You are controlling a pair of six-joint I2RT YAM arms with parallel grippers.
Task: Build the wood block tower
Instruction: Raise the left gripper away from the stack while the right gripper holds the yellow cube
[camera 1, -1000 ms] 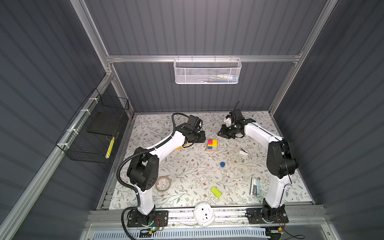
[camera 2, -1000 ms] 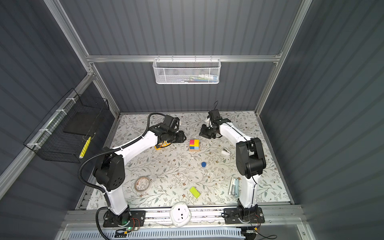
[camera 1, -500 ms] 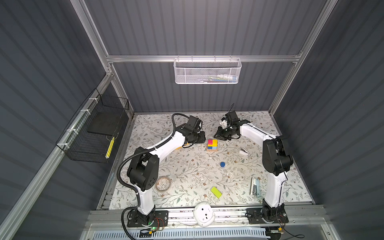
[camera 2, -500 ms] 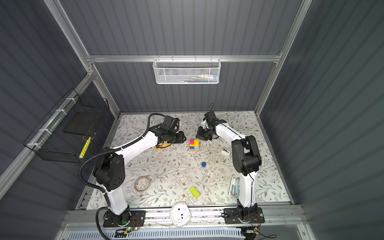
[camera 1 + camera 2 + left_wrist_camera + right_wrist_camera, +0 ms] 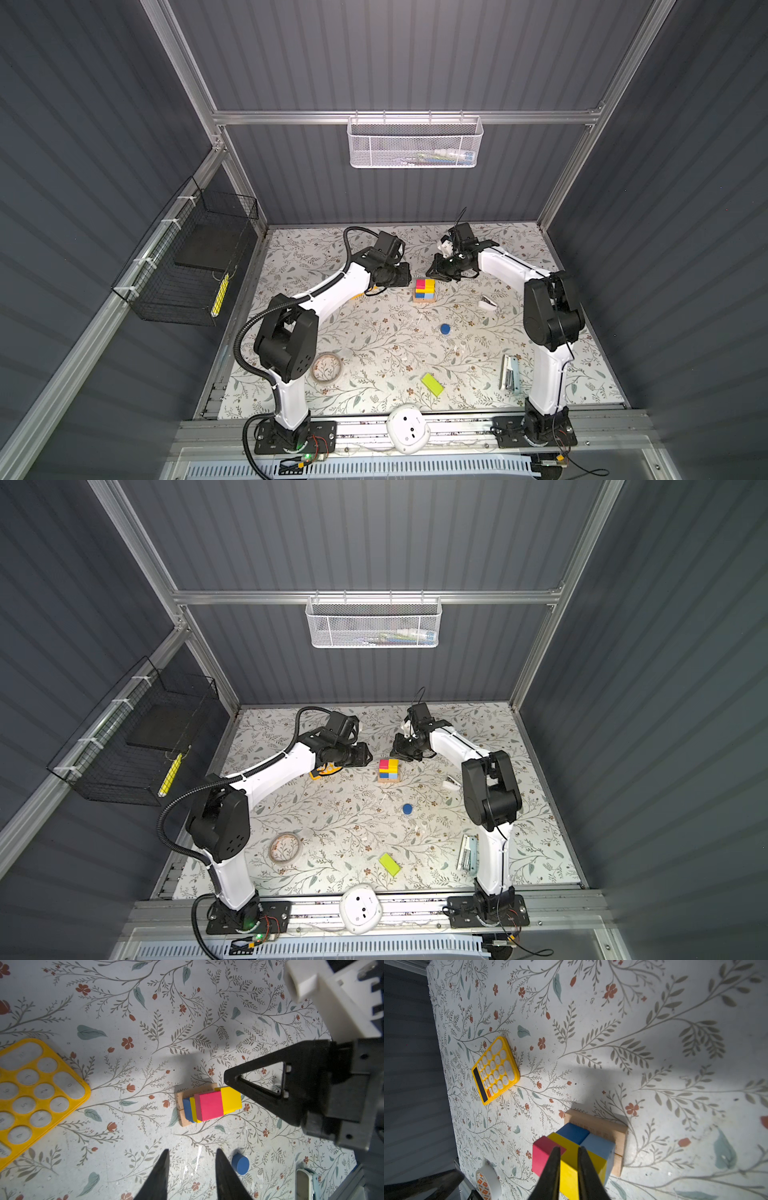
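Note:
The wood block tower (image 5: 424,289) (image 5: 389,769) stands mid-table at the back: two tan bars at the base, blue and light-blue cubes, then yellow and pink blocks on top (image 5: 209,1105) (image 5: 577,1147). My right gripper (image 5: 569,1151) (image 5: 431,274) hovers just over its far edge, jaws a narrow gap apart with nothing between them. Left of the tower, my left gripper (image 5: 192,1159) (image 5: 406,280) is open and empty. A blue short cylinder (image 5: 445,329) (image 5: 240,1163) and a lime bar (image 5: 432,384) (image 5: 389,864) lie loose nearer the front.
A yellow calculator (image 5: 496,1070) (image 5: 31,1095) lies under the left arm. A tape roll (image 5: 327,368) sits front left, a stapler-like thing (image 5: 509,372) front right, and a small white item (image 5: 487,303) right of the tower. A white dome (image 5: 408,428) rests on the front rail.
My right gripper has moved left to the tower's far edge and its jaws have narrowed a little. The left arm has stayed put.

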